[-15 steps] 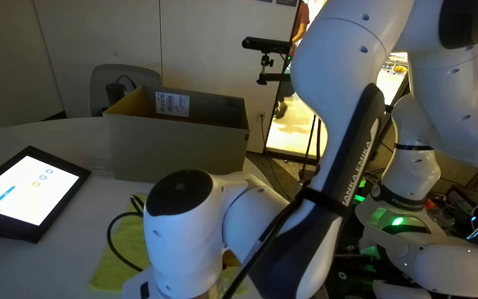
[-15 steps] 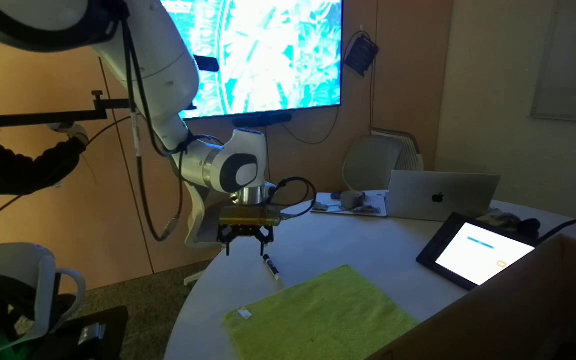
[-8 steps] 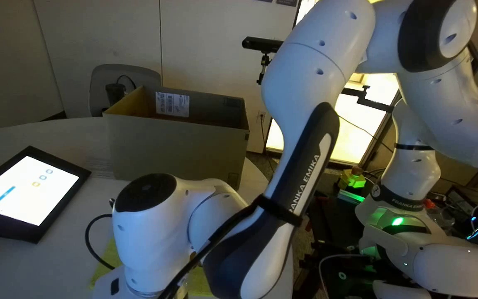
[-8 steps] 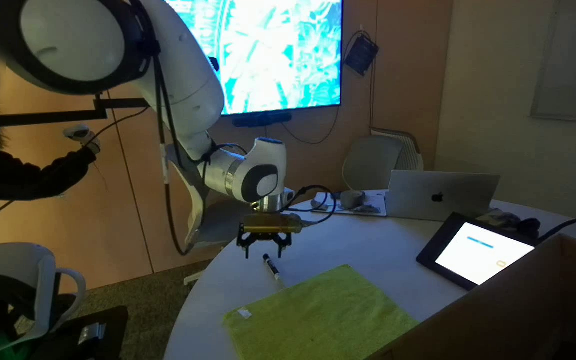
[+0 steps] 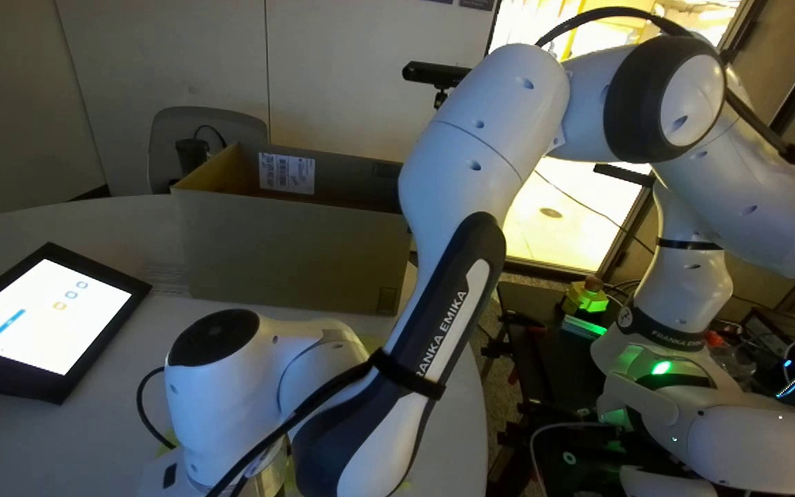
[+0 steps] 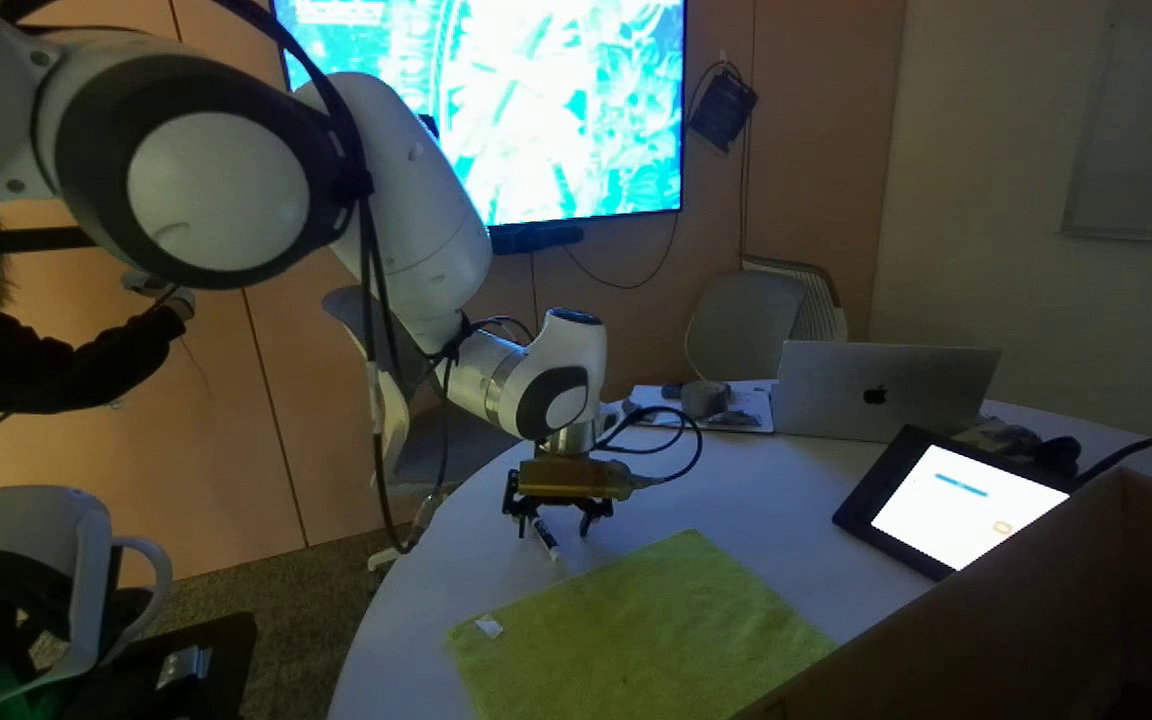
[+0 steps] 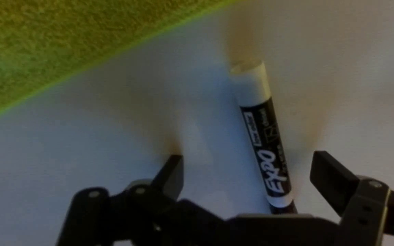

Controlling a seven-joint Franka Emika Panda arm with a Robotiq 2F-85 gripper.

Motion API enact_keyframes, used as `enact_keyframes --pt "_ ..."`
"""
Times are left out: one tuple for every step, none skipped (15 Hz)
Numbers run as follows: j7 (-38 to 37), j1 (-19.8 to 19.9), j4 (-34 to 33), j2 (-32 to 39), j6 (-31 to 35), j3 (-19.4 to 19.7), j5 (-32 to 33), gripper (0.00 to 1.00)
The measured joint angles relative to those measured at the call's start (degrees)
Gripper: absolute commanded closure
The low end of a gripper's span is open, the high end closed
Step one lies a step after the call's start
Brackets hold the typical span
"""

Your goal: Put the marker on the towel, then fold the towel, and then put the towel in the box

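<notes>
Marker (image 7: 264,138) appears b/w spread fingers (image 7: 333,181) of gripper (image 7: 248,156) in wrist view, so pick-up for towel (image 6: 636,630) is prob. current step & next move requires centring, then closing.

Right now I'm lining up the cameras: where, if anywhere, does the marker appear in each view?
In an exterior view: the marker lies below centre, under the open gripper.
In an exterior view: not visible; the arm covers the lower middle.
Wrist view: right of centre, slanting, white end up.
Shared landmark: the towel, only slivers beside the arm.
</notes>
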State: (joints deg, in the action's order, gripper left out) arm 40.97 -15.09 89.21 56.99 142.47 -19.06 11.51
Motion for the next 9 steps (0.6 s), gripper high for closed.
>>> enact_keyframes --pt "0.0 0.0 -0.6 0.6 -0.1 0.0 0.0 0.00" --pt "0.0 -0.1 -1.1 1.0 -0.2 0.0 0.0 0.00" --pt "0.0 -0.1 -1.5 1.4 -0.2 0.0 0.0 0.00" --pt "0.0 -0.1 -1.7 1.5 -0.3 0.0 0.0 0.00" --pt "0.0 -0.2 -1.7 1.5 -0.4 0.1 0.0 0.00" --pt "0.0 -0.2 -1.7 1.5 -0.4 0.1 0.1 0.00" --pt "0.0 -0.3 -1.7 1.5 -0.4 0.1 0.1 0.00" --pt "0.0 -0.3 -1.7 1.4 -0.4 0.1 0.2 0.00" --pt "0.0 -0.4 -1.7 1.4 -0.4 0.1 0.2 0.00"
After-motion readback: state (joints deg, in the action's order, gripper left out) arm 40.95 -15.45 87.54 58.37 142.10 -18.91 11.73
